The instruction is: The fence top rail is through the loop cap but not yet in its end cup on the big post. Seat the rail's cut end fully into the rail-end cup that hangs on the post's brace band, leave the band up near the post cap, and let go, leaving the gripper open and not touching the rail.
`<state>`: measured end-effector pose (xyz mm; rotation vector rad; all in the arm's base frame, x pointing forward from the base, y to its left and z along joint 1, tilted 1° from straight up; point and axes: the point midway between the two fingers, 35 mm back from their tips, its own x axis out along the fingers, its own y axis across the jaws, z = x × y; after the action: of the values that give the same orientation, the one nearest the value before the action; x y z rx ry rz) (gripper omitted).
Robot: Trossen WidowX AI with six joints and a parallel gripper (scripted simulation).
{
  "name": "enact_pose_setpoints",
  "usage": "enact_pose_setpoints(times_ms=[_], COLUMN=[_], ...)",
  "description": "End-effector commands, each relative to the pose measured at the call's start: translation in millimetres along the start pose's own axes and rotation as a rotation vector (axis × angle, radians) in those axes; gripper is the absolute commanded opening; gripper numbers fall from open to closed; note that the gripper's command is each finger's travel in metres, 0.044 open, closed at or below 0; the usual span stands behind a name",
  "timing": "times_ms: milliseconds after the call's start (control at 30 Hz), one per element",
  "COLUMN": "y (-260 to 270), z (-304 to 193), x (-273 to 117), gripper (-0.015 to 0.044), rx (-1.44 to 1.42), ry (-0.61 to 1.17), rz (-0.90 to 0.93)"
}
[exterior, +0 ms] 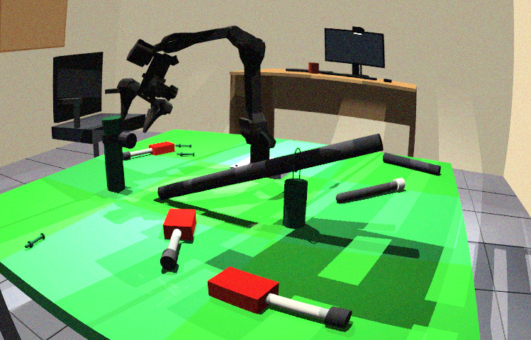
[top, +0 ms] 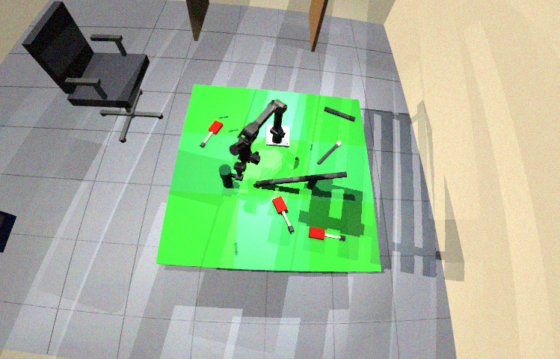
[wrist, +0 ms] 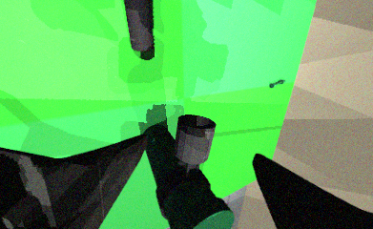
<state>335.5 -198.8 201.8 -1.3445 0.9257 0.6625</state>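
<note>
The big dark post (top: 226, 181) (exterior: 114, 166) stands upright with a green cap. Its rail-end cup (exterior: 127, 139) (wrist: 195, 145) hangs on the brace band on the upper post, a little below the cap. The cup's mouth faces the rail side. The long dark rail (top: 291, 179) (exterior: 225, 173) (wrist: 140, 24) slopes through the wire loop (exterior: 298, 148) above the short post (exterior: 295, 204). Its near end is low, close to the table, and apart from the cup; its far end is raised. My gripper (exterior: 135, 125) (wrist: 199, 149) is open and empty, just above the cup and beside the post cap, clear of the rail.
Red blocks with white handles (top: 280, 204) (top: 317, 233) (top: 215, 127) lie on the green table (top: 194, 231). A dark rod with a white end (exterior: 369, 190), a short dark rod (exterior: 411, 163) and small bolts (exterior: 35, 240) also lie there.
</note>
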Motion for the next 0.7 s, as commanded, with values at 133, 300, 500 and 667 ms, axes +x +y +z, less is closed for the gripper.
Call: enact_pose_setpoints(times_ms=[133, 300, 500, 667], y=[2.6, 2.3, 2.2, 2.3], z=[0.9, 0.8, 0.8, 0.9], x=[15.9, 24.0, 33.8, 41.9], gripper=[0.0440, 0.0440, 0.0440, 0.0440], rx=[-0.002, -0.002, -0.002, -0.002], ry=[-0.008, -0.008, -0.008, -0.008], rz=[0.008, 0.008, 0.008, 0.007])
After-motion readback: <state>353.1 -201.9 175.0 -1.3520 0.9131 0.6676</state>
